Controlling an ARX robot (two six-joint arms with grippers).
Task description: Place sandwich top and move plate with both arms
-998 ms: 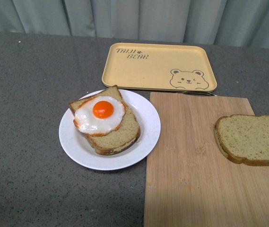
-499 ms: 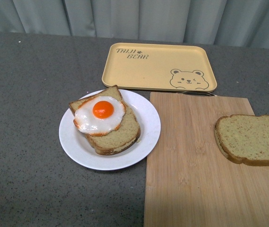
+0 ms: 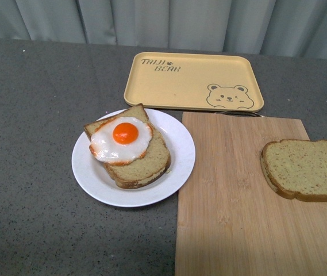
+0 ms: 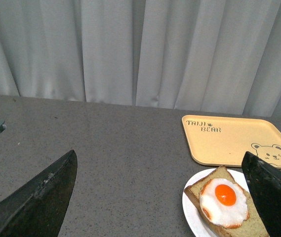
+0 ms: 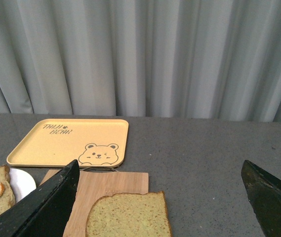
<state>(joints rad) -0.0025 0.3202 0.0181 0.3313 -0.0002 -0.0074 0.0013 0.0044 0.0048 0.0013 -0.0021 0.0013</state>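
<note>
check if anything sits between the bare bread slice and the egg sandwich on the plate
Nothing visible does. The sandwich top lies on the board, and only bare board separates it from the plate. The egg is uncovered, with nothing on it.

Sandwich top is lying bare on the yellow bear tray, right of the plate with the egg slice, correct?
No. The sandwich top lies on the wooden cutting board, not the yellow tray; the front view shows it. It is bare and right of the plate with the egg slice.
</note>
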